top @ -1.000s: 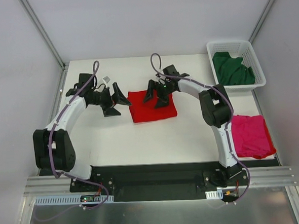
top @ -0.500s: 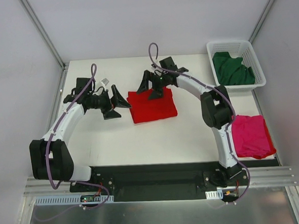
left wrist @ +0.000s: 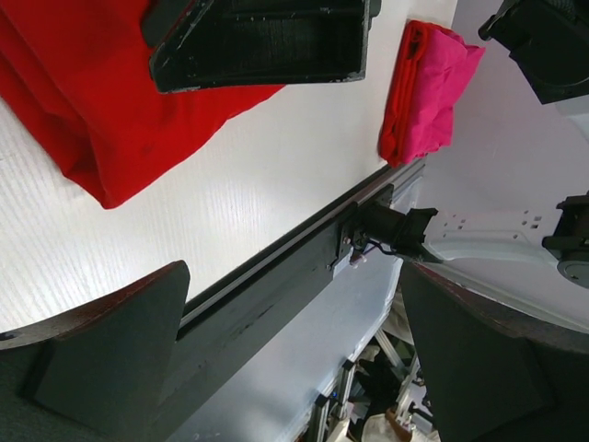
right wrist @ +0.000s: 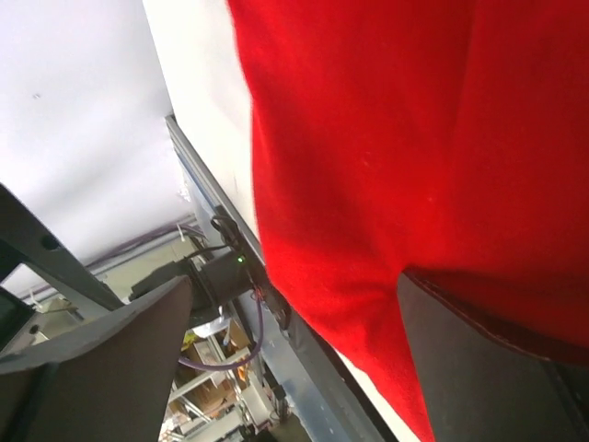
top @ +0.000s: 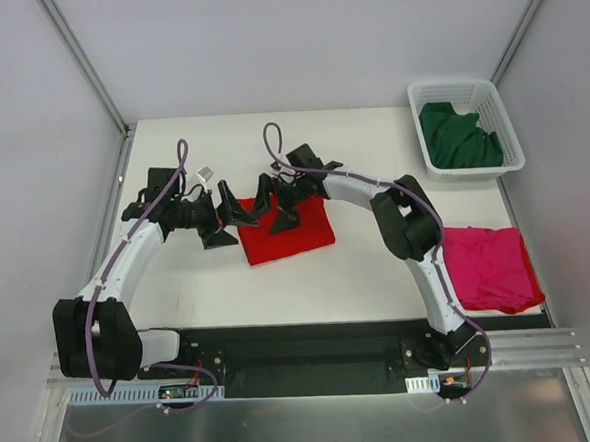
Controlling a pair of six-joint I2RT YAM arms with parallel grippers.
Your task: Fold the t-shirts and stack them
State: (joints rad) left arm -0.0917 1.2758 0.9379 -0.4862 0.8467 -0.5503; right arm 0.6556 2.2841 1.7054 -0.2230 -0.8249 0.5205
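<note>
— Where is the folded bright red cotton t-shirt (top: 294, 231)?
— Mid-worktop, long axis left-right, slightly skewed.
— Claws?
— The left gripper (top: 229, 223) beside its left edge and the right gripper (top: 274, 209) over it both gape wide, empty.
— Nearby?
— Magenta-pink t-shirt (top: 493, 267) at the right edge; dark green t-shirt (top: 457, 136) in the white lattice basket (top: 498, 103).

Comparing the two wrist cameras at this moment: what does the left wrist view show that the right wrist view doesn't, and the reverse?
Only the left wrist view shows the pink shirt. Only the right wrist view shows a small wired box with a green light. Both show the red shirt lying on the white table, and the dark front rail.
</note>
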